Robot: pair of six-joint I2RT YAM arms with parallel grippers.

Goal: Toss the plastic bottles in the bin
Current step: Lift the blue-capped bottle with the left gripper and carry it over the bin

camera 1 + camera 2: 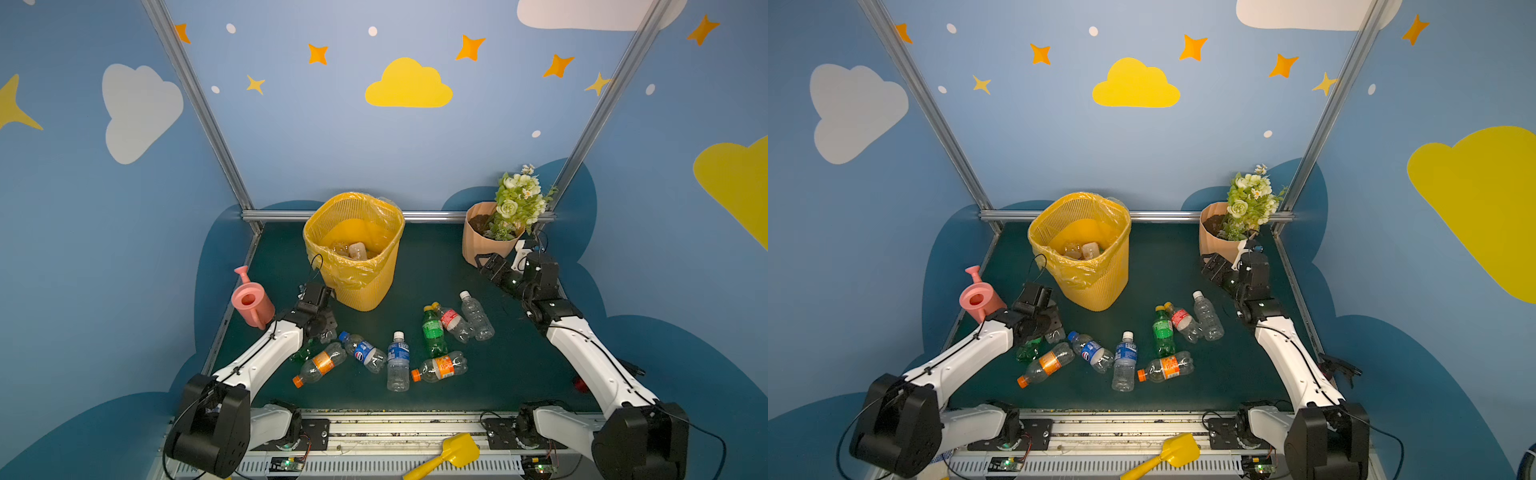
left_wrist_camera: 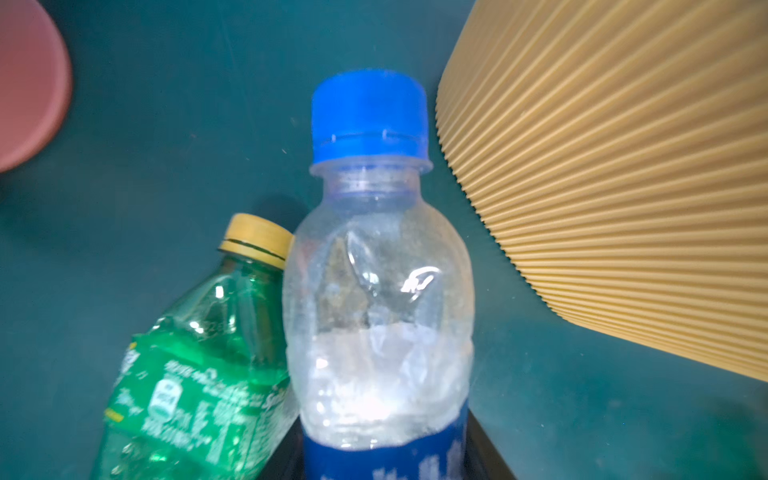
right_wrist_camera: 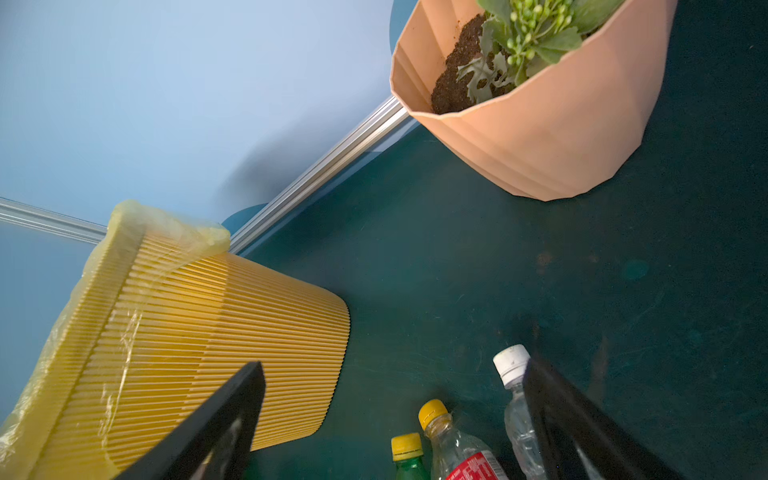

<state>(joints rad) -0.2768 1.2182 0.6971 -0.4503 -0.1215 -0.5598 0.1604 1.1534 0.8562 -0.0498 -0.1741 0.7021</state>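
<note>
The dark green table (image 1: 415,266) carries everything. The yellow bin (image 1: 365,291) stands upright at its far middle, mouth open within reach of both arms, which looks deliberate. A few bottles (image 1: 356,250) lie at the bottom of its bag. The peach flower pot (image 1: 478,245) sits in the far right corner and the pink watering can (image 1: 251,305) at the left edge, both out of the way. The right gripper (image 3: 397,365) hangs just in front of the pot, fingers spread wide with nothing between them, idle by the look of it. The left gripper (image 1: 327,329) is down low just beside the bin's base, fingers clenched on a clear blue-capped bottle (image 2: 374,291) by its labelled body, cap pointing away from the wrist. I judge a lift to the rim comes next. A green bottle (image 2: 199,374) leans against it and may get dragged along. Seven more plastic bottles (image 1: 398,361) lie scattered mid-table.
</note>
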